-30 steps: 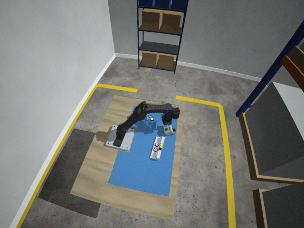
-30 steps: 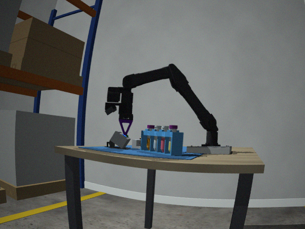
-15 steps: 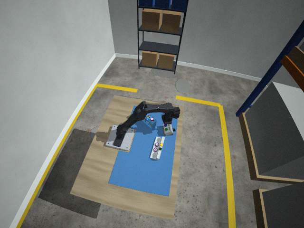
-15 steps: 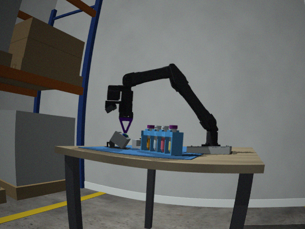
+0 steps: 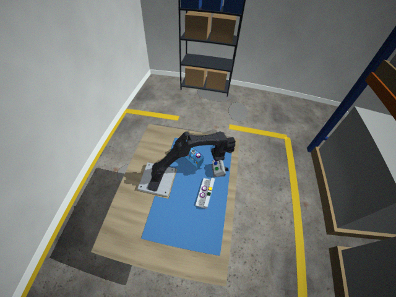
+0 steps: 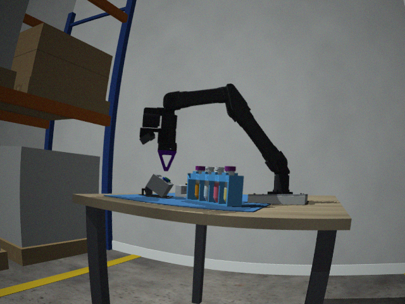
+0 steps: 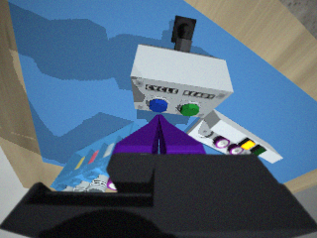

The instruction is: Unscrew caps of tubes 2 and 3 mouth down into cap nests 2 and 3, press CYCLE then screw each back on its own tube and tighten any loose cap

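The pincer [image 6: 166, 167] hung closed and empty above the small desk [image 6: 159, 185], its purple tips meeting in a point and clear of the sloped key panel. Seen from the wrist, the tips [image 7: 159, 130] pointed at the blue CYCLE key, just short of it, with the green READY key off to the right. The black arm [image 6: 248, 124] reached over from its grey base plate [image 6: 299, 198], which lay on the table [image 6: 294, 217] on the far side of the rack from the desk.

The blue tube rack [image 6: 236, 191] stood on the blue mat [image 6: 130, 197] beside the desk, between it and the base plate. From the side view the two outer tubes carried purple caps [image 6: 230, 168], while the two inner tubes [image 6: 214, 170] showed pale tops with no cap on.

On the desk's other side from the rack lay the white cap tray [image 5: 200, 203]. Two purple caps [image 5: 202, 191] sat in its middle nests; whether they lay mouth down could not be told. An amber lamp [image 7: 248, 145] glowed on the console next to them, with a dark green lamp [image 7: 257, 150] just beside it.

A black shelf unit [image 5: 180, 47] with brown boxes stood against the far wall, well apart from the desk.
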Robot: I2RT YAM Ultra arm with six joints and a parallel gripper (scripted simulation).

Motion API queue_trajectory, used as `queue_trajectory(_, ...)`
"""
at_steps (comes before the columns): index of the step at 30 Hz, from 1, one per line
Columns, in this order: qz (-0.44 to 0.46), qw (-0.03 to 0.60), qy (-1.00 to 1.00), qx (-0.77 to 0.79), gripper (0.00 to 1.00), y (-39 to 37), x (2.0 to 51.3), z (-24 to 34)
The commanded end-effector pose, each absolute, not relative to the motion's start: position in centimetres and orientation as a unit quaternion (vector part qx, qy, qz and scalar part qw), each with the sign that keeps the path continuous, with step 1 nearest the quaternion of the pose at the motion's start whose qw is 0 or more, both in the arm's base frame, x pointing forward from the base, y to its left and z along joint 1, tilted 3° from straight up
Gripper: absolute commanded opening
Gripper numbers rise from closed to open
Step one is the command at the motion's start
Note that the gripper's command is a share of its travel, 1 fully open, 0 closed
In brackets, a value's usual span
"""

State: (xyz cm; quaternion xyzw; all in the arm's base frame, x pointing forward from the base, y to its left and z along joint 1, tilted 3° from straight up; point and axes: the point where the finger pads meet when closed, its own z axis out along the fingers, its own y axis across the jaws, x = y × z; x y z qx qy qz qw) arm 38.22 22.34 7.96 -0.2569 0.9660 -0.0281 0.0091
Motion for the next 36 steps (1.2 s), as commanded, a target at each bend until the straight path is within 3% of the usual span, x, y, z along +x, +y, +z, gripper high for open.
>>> queue_trajectory(1, -0.026, 0.017, 0.966, -0.258, 0.0, 22.5, 38.3, 8.7)
queue_trajectory(2, -0.026, 0.017, 0.966, -0.258, 0.0, 22.5, 38.3, 8.7)
queue_trajectory(3, -0.026, 0.018, 0.976, -0.217, 1.0, 21.7, 38.4, 8.6)
queue_trajectory(5, -0.026, 0.018, 0.976, -0.217, 1.0, 21.7, 38.4, 8.6)
queue_trajectory(12, -0.022, 0.023, 0.999, 0.007, 1.0, 16.7, 38.9, 8.4)
queue_trajectory(36, -0.024, 0.024, 0.999, 0.008, 1.0, 0.0, 40.9, 7.6)
